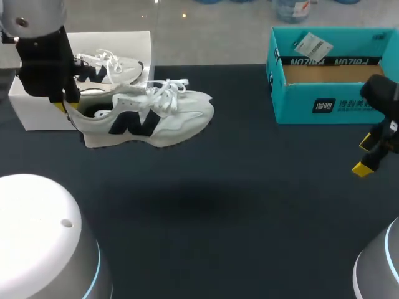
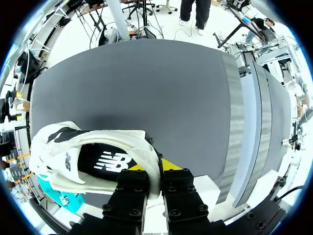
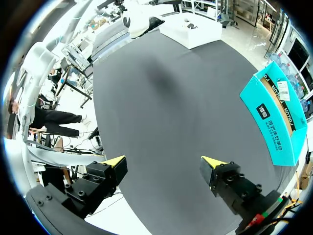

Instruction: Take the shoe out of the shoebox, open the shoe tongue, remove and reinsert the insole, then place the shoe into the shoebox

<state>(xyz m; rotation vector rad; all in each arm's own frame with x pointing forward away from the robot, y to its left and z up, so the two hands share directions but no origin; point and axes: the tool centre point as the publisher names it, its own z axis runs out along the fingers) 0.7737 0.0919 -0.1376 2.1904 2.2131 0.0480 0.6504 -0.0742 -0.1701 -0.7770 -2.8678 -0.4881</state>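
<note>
Shoe (image 1: 149,118) pinched at heel collar by left claw (image 1: 62,107), above table (image 1: 249,212), right claw (image 3: 164,164) spread, well apart

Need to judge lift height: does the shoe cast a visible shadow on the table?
Head view: a soft dark shadow lies on the table, apart from the shoe; right wrist view: the same shadow, diffuse, mid-table; no table glare in either.

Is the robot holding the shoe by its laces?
No, the left end effector is clamped on the heel edge of the shoe, at the back of its opening.
</note>
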